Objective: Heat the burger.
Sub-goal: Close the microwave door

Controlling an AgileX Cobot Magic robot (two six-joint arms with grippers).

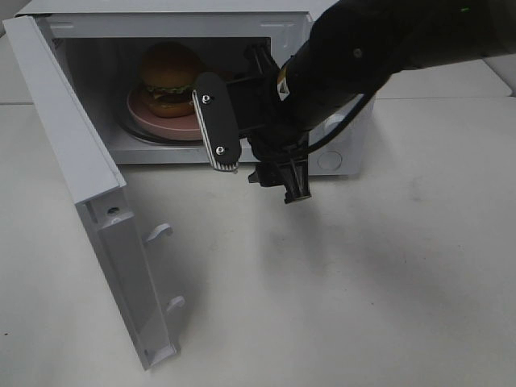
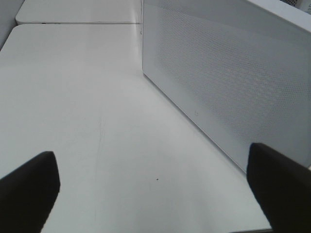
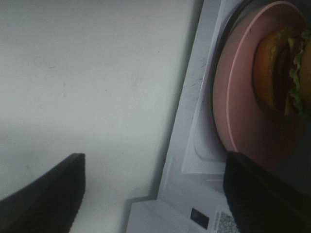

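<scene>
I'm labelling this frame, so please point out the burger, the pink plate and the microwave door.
burger [image 1: 171, 64], exterior high view, on the top bun's dome.
pink plate [image 3: 240, 102], right wrist view, on its bare face beside the burger.
microwave door [image 1: 64, 113], exterior high view, on its inner face.

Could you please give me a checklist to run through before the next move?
1. Burger on plate inside microwave: ok.
2. Right gripper open and empty: ok.
3. Right gripper out of the swing of the door: not ok, it hangs at the opening.
4. Left gripper open and empty, beside the microwave: ok.
5. Plate centred inside: cannot tell.
</scene>
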